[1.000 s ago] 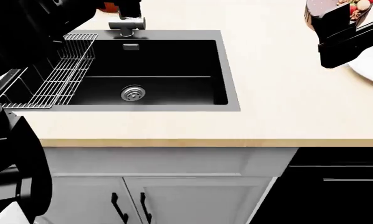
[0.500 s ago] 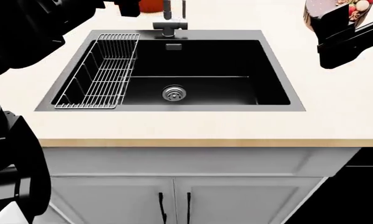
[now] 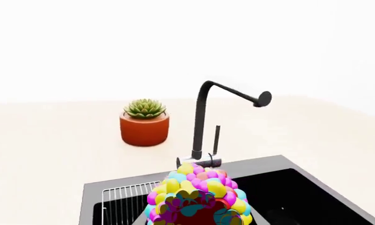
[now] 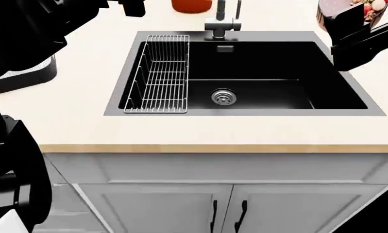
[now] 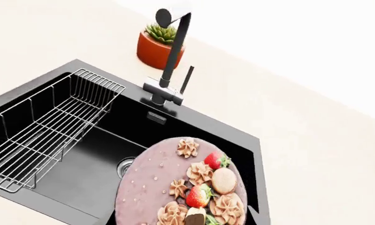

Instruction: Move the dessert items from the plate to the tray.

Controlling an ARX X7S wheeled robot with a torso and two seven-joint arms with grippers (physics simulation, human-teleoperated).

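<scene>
My left gripper (image 3: 196, 221) is shut on the ball coated in multicoloured candy beads (image 3: 196, 194) and holds it above the sink's back edge, near the faucet. In the head view that gripper (image 4: 132, 6) is at the top left and the ball is hidden. My right gripper (image 4: 352, 18) is shut on the round chocolate cake (image 4: 367, 7) at the top right. In the right wrist view the cake (image 5: 174, 180), topped with strawberries and cream swirls, hangs over the sink's right part. A corner of the black-walled tray (image 4: 32, 75) shows left of the sink, partly behind my left arm. The plate is out of view.
A black sink (image 4: 265, 73) is set in the beige counter, with a wire rack (image 4: 161, 73) in its left end. A black faucet (image 3: 203, 122) and a potted succulent (image 3: 144, 123) stand behind it. The counter's front edge (image 4: 213, 148) runs above white cabinets.
The head view has shifted left: the sink and rack have slid rightwards in the picture, the white plate has left the view and the tray corner has come in. Both grippers keep their hold.
</scene>
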